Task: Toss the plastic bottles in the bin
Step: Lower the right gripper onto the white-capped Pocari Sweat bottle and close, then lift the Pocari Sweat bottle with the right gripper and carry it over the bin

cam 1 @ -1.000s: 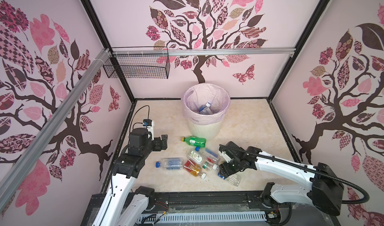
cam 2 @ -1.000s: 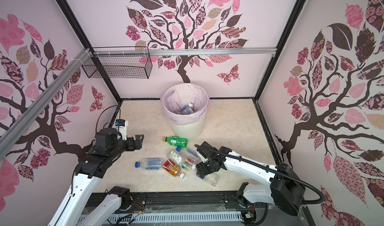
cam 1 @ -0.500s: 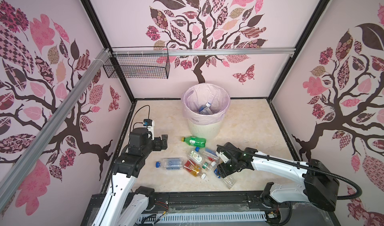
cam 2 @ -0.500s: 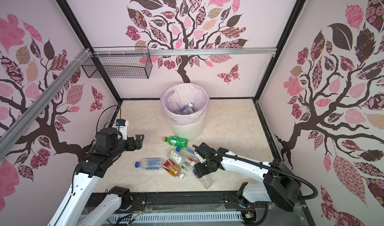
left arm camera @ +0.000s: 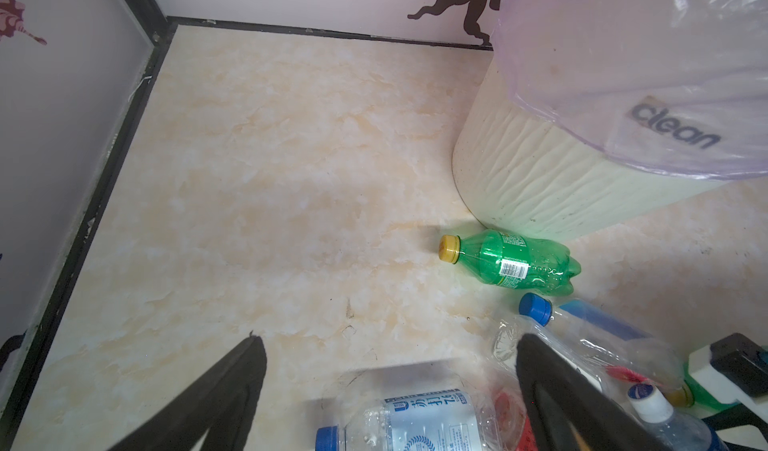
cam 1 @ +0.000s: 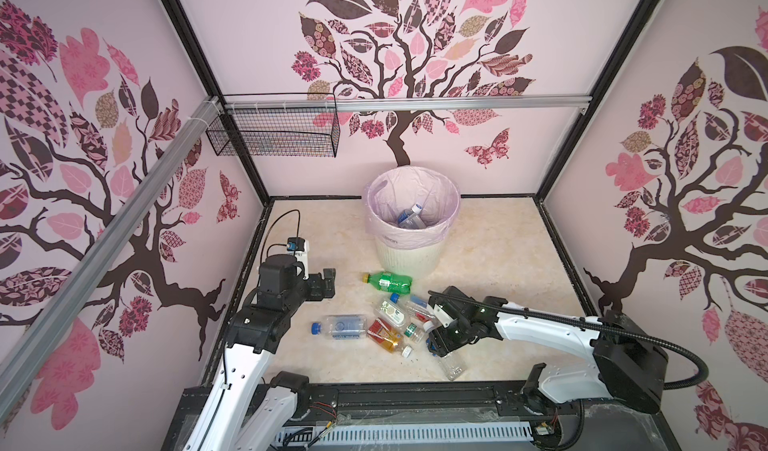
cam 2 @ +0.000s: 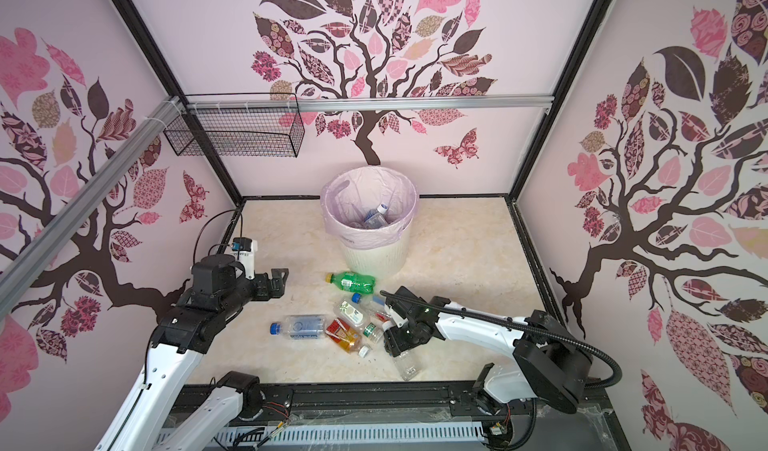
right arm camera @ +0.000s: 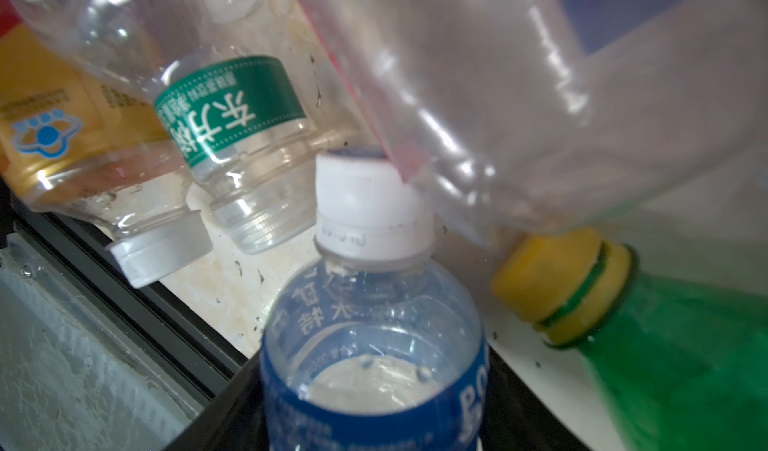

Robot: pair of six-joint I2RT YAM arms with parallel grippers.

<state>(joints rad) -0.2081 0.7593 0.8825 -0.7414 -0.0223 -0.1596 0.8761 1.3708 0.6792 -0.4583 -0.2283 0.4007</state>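
Cream ribbed plastic lined with a pale pink bag: the bin (cam 1: pixel 409 258) stands at the middle of the bench (cam 1: pixel 498 241), toward its back edge, with a few clear bottles (cam 1: pixel 411 217) lying inside. A green bottle (cam 1: pixel 388 282) with a yellow cap lies on its side just beside the foot of the bin, between it and the rest of the heap.

That heap sits nearer the front edge. On its left lies a big clear bottle (cam 1: pixel 340 327) with a blue cap, and an amber bottle (cam 1: pixel 386 335) with a red label touches it. Next come a capless bottle (right arm camera: pixel 232 108) with a green band and a crumpled bottle (cam 1: pixel 413 304) with a blue cap.

The right gripper (cam 1: pixel 441 347) is down at the right end of the heap. Its jaws are closed against the sides of a blue-labelled bottle (right arm camera: pixel 374 366), whose clear base sticks out toward the front edge. The white cap of that bottle points into a crowd. The capless bottle's neck and the amber bottle's pale cap are close on one side, and the yellow cap of a second green bottle (right arm camera: pixel 665 345) on the other. The crumpled bottle lies across above it.

The left gripper (cam 1: pixel 326 282) hangs over bare bench to the left of the green bottle, jaws spread wide with nothing in them.

A black wire basket (cam 1: pixel 274 135) hangs on the back wall above the back left corner, well apart from everything.
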